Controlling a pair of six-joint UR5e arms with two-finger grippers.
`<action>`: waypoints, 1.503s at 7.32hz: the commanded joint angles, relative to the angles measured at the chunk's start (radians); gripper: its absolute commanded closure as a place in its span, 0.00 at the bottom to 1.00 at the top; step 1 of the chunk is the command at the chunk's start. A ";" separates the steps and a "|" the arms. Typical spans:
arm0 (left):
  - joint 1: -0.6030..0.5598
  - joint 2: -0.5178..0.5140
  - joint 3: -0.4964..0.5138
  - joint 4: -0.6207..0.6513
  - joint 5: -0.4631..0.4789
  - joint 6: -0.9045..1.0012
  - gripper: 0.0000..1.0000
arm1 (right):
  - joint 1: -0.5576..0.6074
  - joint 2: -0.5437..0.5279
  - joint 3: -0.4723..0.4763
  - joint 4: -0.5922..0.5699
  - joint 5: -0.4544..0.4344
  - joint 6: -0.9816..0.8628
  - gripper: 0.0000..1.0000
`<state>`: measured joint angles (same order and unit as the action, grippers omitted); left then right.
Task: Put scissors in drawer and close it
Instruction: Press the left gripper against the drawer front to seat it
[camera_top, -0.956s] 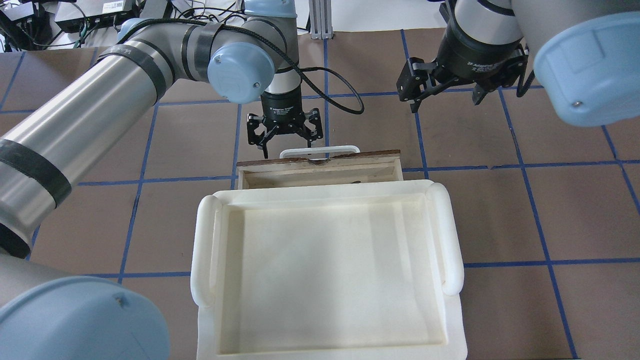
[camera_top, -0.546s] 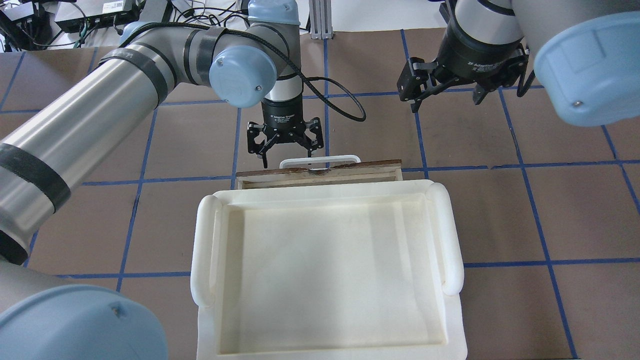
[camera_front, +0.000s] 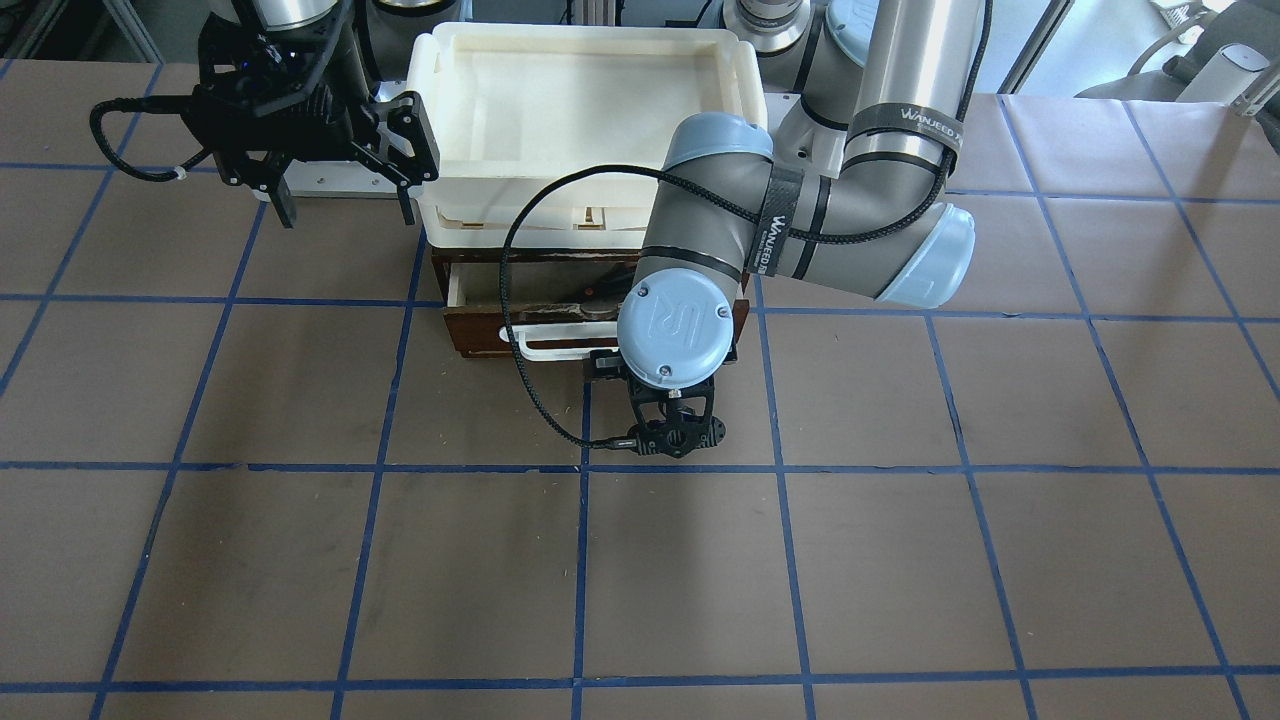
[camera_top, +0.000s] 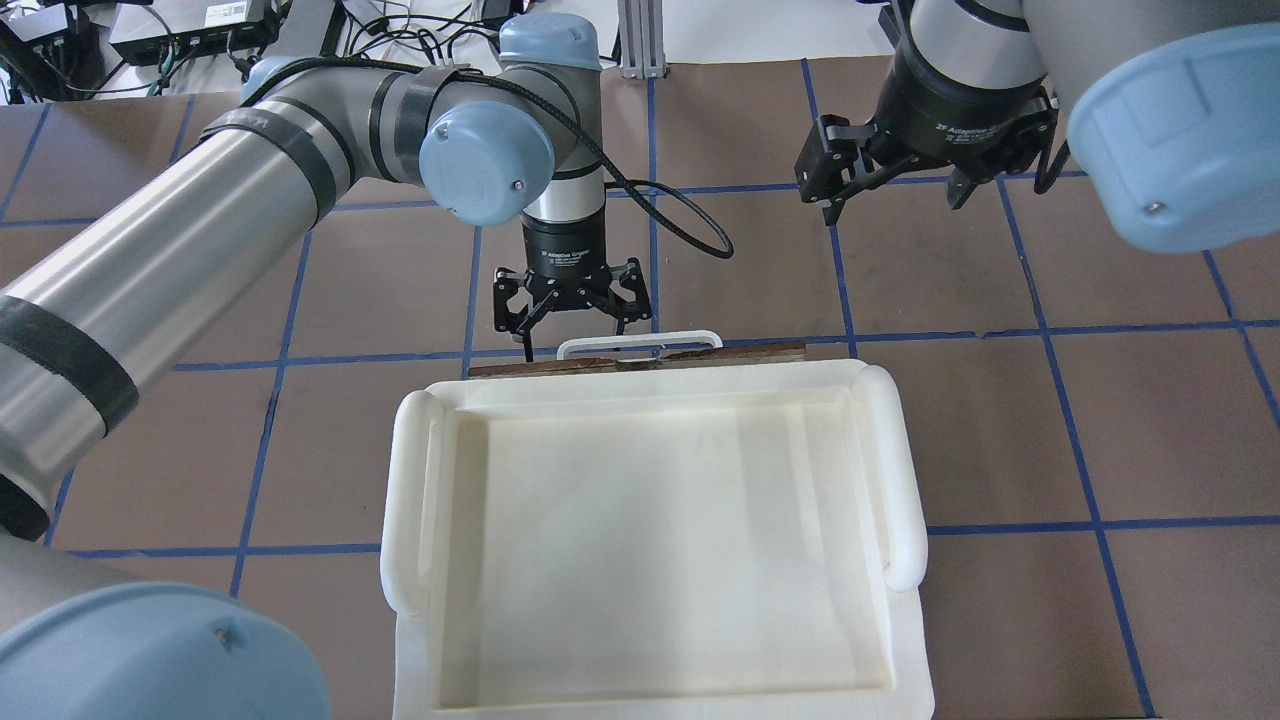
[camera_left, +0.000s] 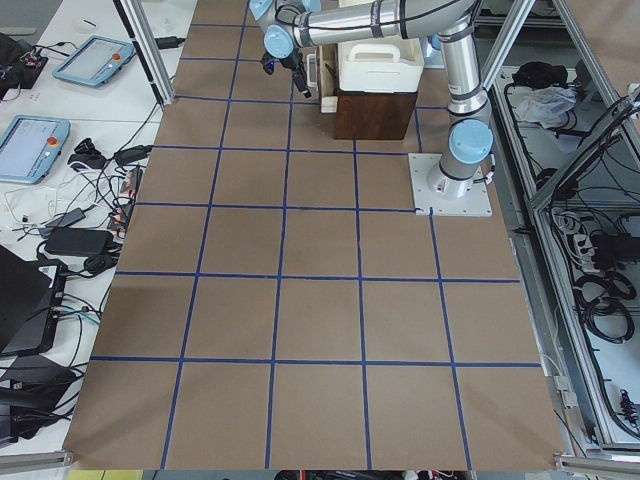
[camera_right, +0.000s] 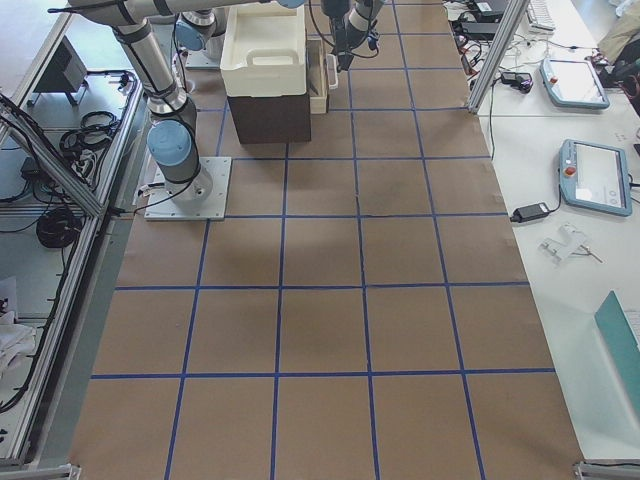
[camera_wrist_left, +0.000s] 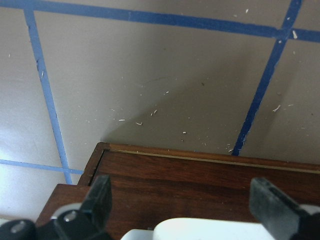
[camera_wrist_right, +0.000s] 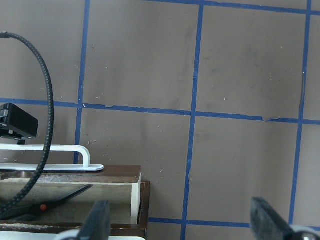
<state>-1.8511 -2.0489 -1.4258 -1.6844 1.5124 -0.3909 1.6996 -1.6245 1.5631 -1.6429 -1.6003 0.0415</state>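
The drawer is pushed almost fully into its dark brown box. In the overhead view only its dark front (camera_top: 740, 354) and white loop handle (camera_top: 640, 340) show. The front-facing view shows a strip of the plywood tray (camera_front: 500, 290) still out. The scissors (camera_wrist_right: 65, 196) lie inside the drawer, with the orange pivot dot visible in the right wrist view. My left gripper (camera_top: 572, 325) is open at the drawer front (camera_wrist_left: 190, 175), with the handle (camera_wrist_left: 200, 231) between its fingers. My right gripper (camera_top: 890, 205) is open and empty, hovering apart to the right, and it also shows in the front-facing view (camera_front: 345, 212).
A large cream-white plastic tray (camera_top: 900, 470) sits on top of the box (camera_left: 375, 115) and hides the drawer's inside from above. A black cable (camera_top: 690, 215) loops off the left wrist. The brown table carries a blue tape grid.
My left gripper has moved toward the robot and pushed the drawer in. The open plywood part has shrunk until only the front shows in the overhead view. The right arm has not moved.
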 joint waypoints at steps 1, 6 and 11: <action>0.000 0.001 -0.001 -0.046 -0.001 -0.005 0.00 | 0.000 0.000 0.000 0.000 -0.001 0.000 0.00; -0.003 0.009 -0.025 -0.093 -0.001 -0.033 0.00 | 0.000 0.000 0.000 0.002 -0.003 0.000 0.00; -0.016 0.007 -0.035 -0.116 -0.001 -0.074 0.00 | 0.000 0.002 0.000 0.000 -0.001 0.000 0.00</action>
<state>-1.8634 -2.0409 -1.4594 -1.7955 1.5113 -0.4466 1.6996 -1.6241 1.5631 -1.6427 -1.6026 0.0414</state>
